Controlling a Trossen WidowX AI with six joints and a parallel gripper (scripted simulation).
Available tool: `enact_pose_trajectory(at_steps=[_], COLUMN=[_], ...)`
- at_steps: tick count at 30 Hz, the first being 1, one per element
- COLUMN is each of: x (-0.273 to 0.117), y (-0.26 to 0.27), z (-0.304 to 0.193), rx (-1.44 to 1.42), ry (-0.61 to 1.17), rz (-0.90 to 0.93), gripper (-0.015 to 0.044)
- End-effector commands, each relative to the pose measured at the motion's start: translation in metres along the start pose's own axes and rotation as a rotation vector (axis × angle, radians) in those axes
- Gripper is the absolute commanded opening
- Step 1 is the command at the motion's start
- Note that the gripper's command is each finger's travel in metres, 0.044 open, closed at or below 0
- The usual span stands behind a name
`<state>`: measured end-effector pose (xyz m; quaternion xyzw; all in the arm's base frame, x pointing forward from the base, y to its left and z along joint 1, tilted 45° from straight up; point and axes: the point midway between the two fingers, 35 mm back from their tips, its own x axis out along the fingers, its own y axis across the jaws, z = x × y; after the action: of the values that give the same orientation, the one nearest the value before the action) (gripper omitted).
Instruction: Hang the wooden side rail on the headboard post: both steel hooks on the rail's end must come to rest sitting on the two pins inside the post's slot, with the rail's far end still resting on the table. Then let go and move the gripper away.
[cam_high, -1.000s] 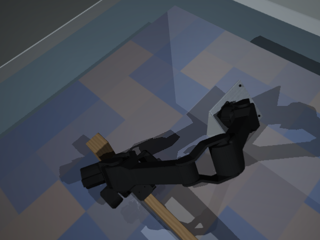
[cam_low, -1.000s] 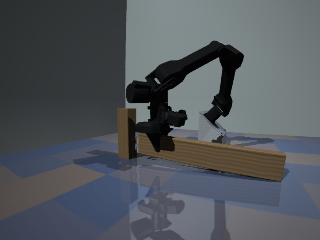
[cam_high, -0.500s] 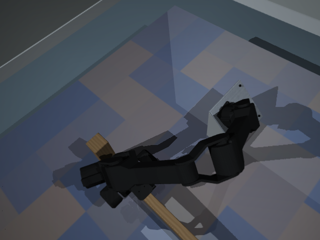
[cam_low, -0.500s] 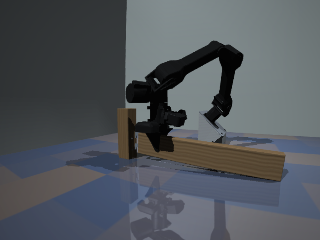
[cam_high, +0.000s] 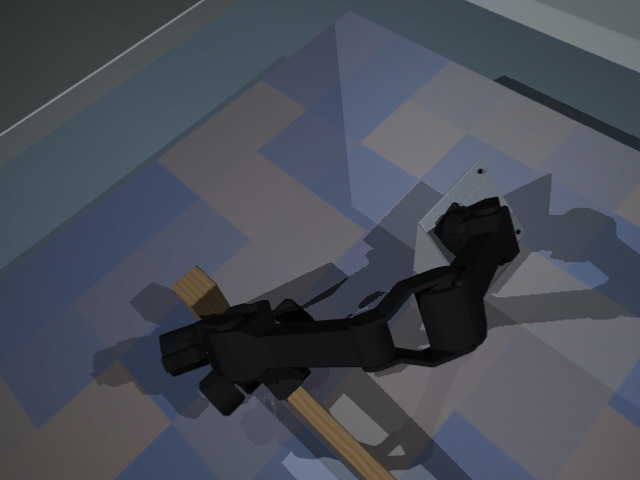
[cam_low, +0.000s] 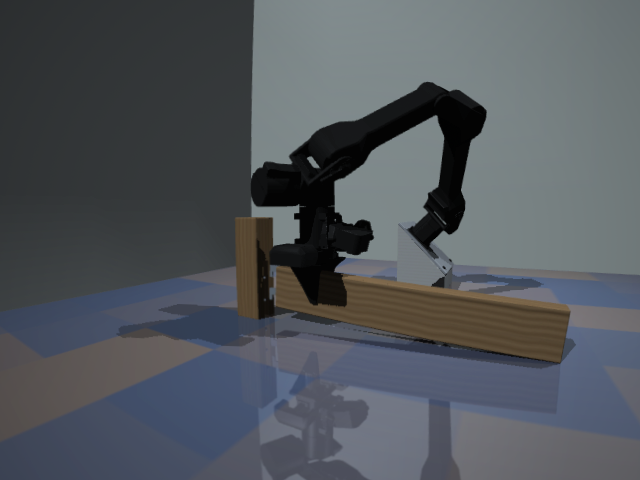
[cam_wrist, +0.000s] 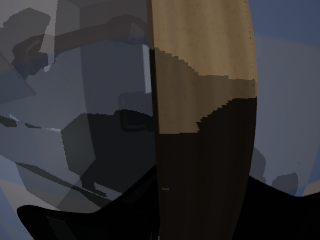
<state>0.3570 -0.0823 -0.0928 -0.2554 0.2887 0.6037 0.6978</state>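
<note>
The wooden side rail (cam_high: 336, 431) (cam_low: 444, 315) (cam_wrist: 202, 40) slopes slightly, its post end raised off the table and its far end resting on the table. My gripper (cam_low: 315, 294) is shut on the rail near its post end; in the wrist view the rail runs between the dark fingers. The headboard post (cam_high: 193, 286) (cam_low: 247, 266) stands upright just beyond the rail's end. In the exterior view, small bright bits of the steel hooks (cam_low: 272, 288) show in the narrow gap between rail and post. The slot and its pins are too shadowed to tell whether the hooks sit on them.
The arm's grey wedge-shaped base mount (cam_high: 431, 250) (cam_low: 413, 260) stands behind the rail. The arm reaches from it over the rail and hides part of it in the top view. Walls rise beyond the checkered surface (cam_high: 310, 206) (cam_low: 155, 403).
</note>
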Motion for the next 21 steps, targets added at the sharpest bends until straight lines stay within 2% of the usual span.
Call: enact_pose_trajectory(at_steps=[1, 21], x=[-0.0049, -0.0044], y=[-0.0004, -0.0007], z=[-0.0045, -0.0065], rx=[0.005, 0.005], ry=[0.005, 0.005], rz=[-0.01, -0.01], gripper=[0.0, 0.0])
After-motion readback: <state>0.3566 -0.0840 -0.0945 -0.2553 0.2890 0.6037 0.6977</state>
